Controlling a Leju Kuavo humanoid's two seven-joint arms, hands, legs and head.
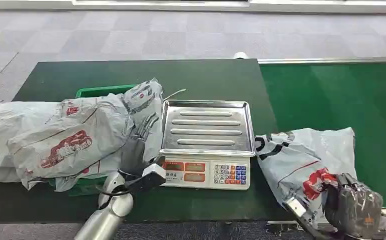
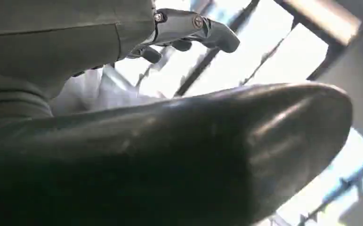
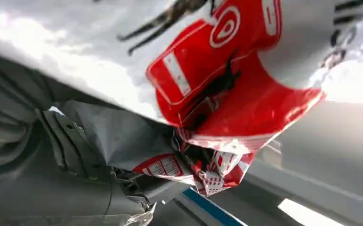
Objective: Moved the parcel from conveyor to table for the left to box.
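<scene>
A grey parcel (image 1: 301, 155) with red print lies at the near edge of the bright green conveyor (image 1: 331, 95), its left end reaching the dark table (image 1: 130, 75). My right hand (image 1: 353, 206) grips its near right corner; the right wrist view shows the bag (image 3: 245, 70) bunched against that hand (image 3: 66, 188). A green box (image 1: 98, 91) stands at the table's left with a large grey parcel (image 1: 75, 135) lying over it. My left hand (image 1: 139, 145) moves in the air in front of that parcel's right side with its fingers spread upward. In the left wrist view the thumb (image 2: 193, 155) and fingers (image 2: 193, 26) stand apart.
A weighing scale (image 1: 206, 172) with a bare steel tray (image 1: 207, 125) sits on the table between my two hands. Another grey bag (image 1: 0, 130) lies at the far left edge. Grey carpet floor lies beyond the table.
</scene>
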